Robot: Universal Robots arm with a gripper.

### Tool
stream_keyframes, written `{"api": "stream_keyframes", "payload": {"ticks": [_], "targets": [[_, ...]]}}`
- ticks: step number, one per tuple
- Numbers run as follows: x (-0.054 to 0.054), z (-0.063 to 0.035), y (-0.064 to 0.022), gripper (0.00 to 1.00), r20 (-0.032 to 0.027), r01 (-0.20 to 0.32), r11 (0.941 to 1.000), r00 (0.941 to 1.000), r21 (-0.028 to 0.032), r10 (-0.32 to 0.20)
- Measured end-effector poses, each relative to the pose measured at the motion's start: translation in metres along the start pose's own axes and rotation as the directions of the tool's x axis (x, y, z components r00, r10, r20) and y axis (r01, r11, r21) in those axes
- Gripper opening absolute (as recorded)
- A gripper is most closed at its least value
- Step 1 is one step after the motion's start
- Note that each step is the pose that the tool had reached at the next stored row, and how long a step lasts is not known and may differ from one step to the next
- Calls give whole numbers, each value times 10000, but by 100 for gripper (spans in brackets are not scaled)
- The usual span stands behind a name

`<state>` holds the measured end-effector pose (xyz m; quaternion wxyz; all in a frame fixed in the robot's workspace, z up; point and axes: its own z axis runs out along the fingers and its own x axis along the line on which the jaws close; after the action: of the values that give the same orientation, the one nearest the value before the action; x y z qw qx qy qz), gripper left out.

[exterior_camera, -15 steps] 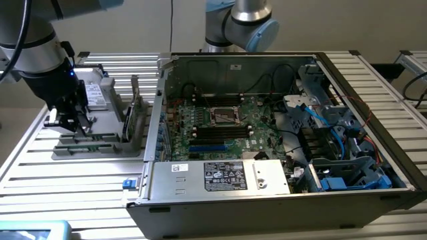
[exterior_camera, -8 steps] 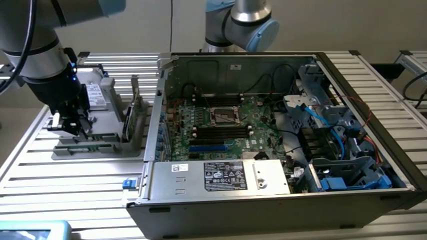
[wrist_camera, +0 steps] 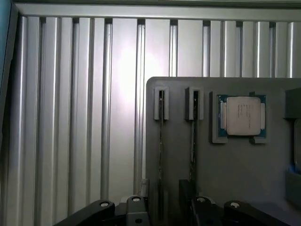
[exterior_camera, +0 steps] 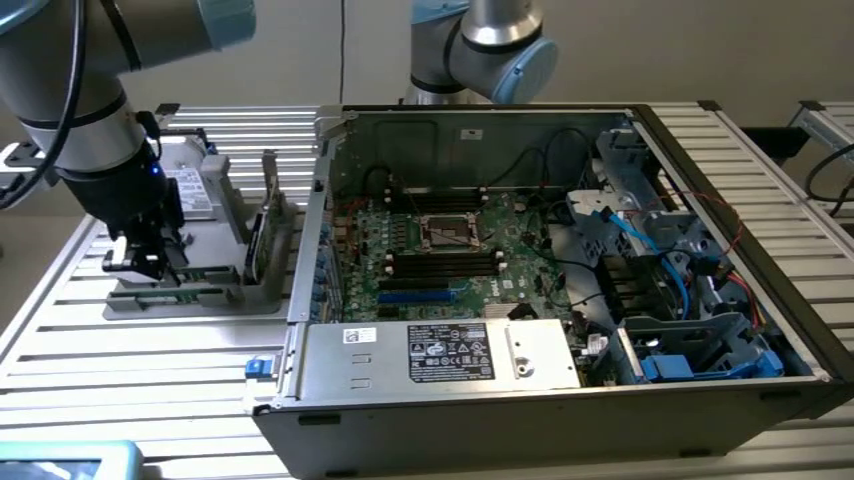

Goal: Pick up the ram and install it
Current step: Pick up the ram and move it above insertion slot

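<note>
**Gripper (exterior_camera: pixel 144 262) spread wide over the grey holder (wrist_camera: pixel 235 188), straddling the ram (wrist_camera: pixel 161 141).**

I've got the arm (exterior_camera: pixel 80 120) bent over and pointing straight down at one end of the holder, with the dark fingers (wrist_camera: pixel 187 193) apart, one on each side of the ram; I can't tell if they touch it. The ram stands on edge in its holder slot, a thin dark strip. A second stick (wrist_camera: pixel 194 141) sits in the neighbouring slot, and beside that a square silver processor chip (wrist_camera: pixel 242 115) lies flat in a holder recess. The holder is matte grey and rests on a ribbed aluminium table (wrist_camera: pixel 70 117). On the exterior view's right of the holder is the open metal computer case (exterior_camera: pixel 454 135), green motherboard (exterior_camera: pixel 514 225) inside.
</note>
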<state>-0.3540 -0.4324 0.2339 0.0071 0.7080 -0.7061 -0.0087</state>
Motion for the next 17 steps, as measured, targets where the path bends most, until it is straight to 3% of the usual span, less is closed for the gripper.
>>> {"api": "stream_keyframes", "payload": {"ticks": [17], "targets": [[3,269,29,38,0,2,10000,10000,0,-2]]}}
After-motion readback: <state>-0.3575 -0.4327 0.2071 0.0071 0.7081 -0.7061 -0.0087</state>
